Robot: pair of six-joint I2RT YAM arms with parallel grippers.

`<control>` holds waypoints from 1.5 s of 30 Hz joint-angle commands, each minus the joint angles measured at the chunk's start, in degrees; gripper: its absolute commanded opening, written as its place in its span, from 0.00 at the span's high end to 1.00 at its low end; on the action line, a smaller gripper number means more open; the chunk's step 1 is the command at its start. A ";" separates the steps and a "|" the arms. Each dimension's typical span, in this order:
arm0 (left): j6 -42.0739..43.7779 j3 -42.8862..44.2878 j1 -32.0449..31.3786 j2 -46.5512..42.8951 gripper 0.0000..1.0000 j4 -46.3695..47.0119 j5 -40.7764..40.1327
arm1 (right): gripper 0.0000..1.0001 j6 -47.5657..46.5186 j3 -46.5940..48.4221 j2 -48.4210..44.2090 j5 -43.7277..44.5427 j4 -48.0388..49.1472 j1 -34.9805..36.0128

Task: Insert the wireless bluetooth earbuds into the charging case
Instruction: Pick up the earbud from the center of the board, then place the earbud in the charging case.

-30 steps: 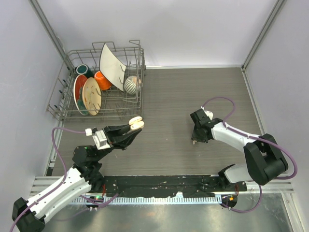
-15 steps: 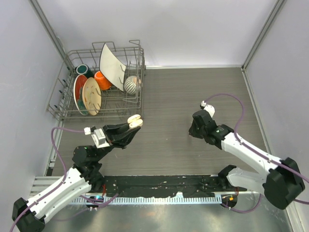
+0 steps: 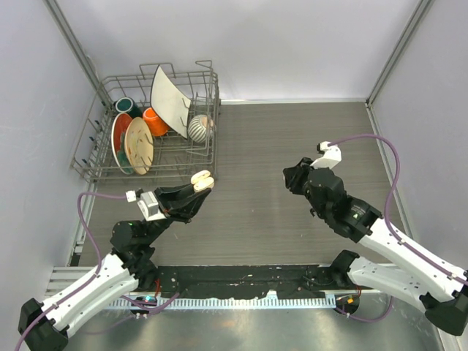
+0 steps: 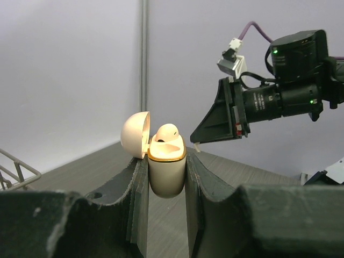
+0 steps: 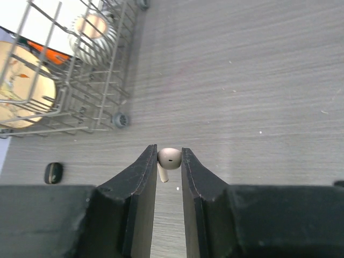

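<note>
My left gripper (image 3: 197, 184) is shut on a cream charging case (image 3: 202, 178) and holds it upright above the table, lid open. In the left wrist view the case (image 4: 166, 166) sits between the fingers with one cream-white earbud (image 4: 166, 131) seated in it. My right gripper (image 3: 291, 175) is shut on a second cream-white earbud (image 5: 170, 157), stem pointing down, held off the table. In the left wrist view the right gripper (image 4: 196, 141) hangs close to the right of the case, apart from it. No black earbuds can be made out.
A wire dish rack (image 3: 93, 150) with plates, cups and a striped cup stands at the back left; its corner shows in the right wrist view (image 5: 110, 80). A small dark oval object (image 5: 53, 172) lies on the table near the rack's front.
My right gripper has lifted off the table with the earbud and its arm has swung round to face the case. My left gripper has drawn slightly back to the left with the case.
</note>
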 commanded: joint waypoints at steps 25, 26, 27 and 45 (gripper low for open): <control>-2.12 -1.09 0.05 5.80 1.00 9.39 -2.88 | 0.99 -24.36 8.83 10.21 10.21 44.63 29.90; -2.12 -1.09 0.05 5.89 1.00 9.57 -2.70 | 0.99 -25.69 8.65 11.52 11.10 47.51 31.30; -2.21 -1.09 0.05 6.15 1.00 9.74 -2.70 | 0.99 -26.83 8.65 12.14 11.63 48.93 33.15; -2.29 -1.18 0.05 5.71 1.00 10.71 1.60 | 0.99 -26.14 13.13 21.55 10.24 51.76 36.59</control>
